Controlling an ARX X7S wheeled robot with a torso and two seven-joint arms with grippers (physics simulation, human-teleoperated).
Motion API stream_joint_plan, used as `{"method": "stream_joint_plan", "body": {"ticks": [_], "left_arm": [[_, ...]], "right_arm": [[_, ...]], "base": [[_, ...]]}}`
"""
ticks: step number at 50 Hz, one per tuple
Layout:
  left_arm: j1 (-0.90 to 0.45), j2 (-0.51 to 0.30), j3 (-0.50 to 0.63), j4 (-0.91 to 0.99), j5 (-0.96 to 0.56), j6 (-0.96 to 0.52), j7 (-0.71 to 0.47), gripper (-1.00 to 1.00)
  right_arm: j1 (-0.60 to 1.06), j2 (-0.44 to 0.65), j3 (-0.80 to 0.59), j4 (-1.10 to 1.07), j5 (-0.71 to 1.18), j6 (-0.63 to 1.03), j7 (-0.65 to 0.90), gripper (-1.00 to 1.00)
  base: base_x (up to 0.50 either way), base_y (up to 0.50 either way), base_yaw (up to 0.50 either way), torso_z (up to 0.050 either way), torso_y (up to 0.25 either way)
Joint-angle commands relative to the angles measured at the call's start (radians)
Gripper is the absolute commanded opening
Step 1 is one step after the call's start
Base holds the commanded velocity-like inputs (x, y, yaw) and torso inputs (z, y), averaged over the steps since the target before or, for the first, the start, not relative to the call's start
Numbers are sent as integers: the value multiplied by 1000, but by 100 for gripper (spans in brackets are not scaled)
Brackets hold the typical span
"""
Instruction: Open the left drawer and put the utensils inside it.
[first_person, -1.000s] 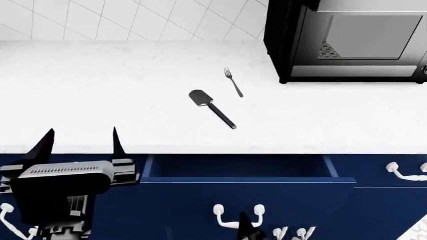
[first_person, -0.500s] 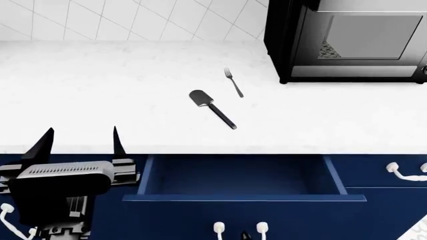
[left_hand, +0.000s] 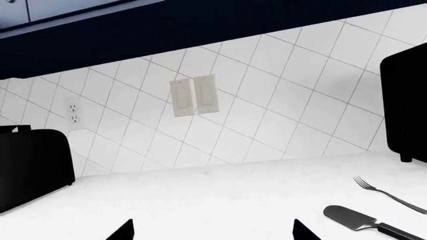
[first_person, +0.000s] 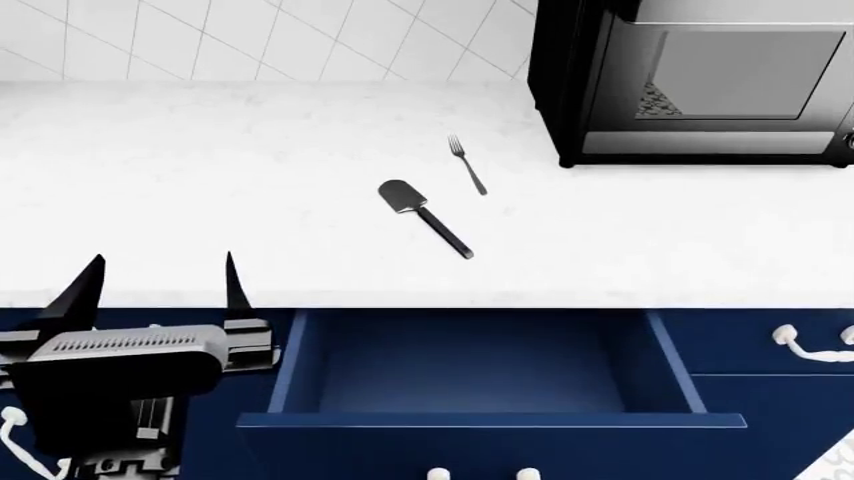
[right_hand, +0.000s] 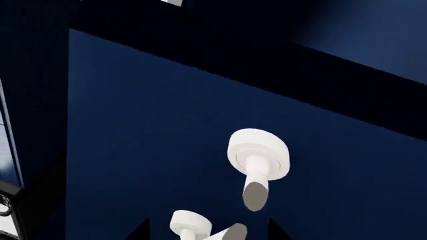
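The left drawer (first_person: 487, 420) stands pulled out below the counter, its navy inside bare. Its white handle knobs (first_person: 438, 473) just show at the head view's bottom edge. On the counter behind it lie the black spatula (first_person: 424, 218) and the small silver fork (first_person: 467, 165), also seen as spatula (left_hand: 363, 222) and fork (left_hand: 390, 192). My left gripper (first_person: 160, 285) is open at the counter's front edge, left of the drawer, and holds nothing (left_hand: 212, 232). My right gripper (right_hand: 207, 231) is below the head view; its fingers sit either side of the white handle (right_hand: 257, 165) on the drawer front (right_hand: 147, 150).
A black microwave (first_person: 707, 80) stands at the back right of the white countertop (first_person: 200, 180). A black toaster (left_hand: 30, 165) sits at the far left by the tiled wall with switch plates (left_hand: 193, 95). Another white handle (first_person: 807, 345) is on the right drawer.
The drawer has slid further out toward me. Its handle has dropped to the head view's bottom edge and the right gripper has left that view. The left arm has not moved.
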Motion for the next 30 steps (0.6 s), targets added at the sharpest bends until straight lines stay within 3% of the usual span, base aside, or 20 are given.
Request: {"method": "stream_joint_plan", "body": {"ticks": [1,10,17,23,30], "left_arm": [[0,-3,0,1,-2,0,-3,100],[-3,-5,-4,11,-9,-11,-9,100],[-3,-5,-4,12,-13,-14,-11,100],[-10,-6,0,25,-16,-28,-16,100],[-8,-5,-6,12,-23,-17,-14,100]], "right_arm": [[-32,5,24,-12,-46,8,13,100],[-67,-15,38,26,-27,36,4,100],[-104,23,15,-75,-102,1,84,100],[-129,114,20,-285,-351,-50,319,100],[-196,216,142,-512,-784,-34,631,100]], "base": [[0,0,0,0,0],[0,0,0,0,0],[0,0,0,0,0],[0,0,0,0,0],[0,0,0,0,0]]}}
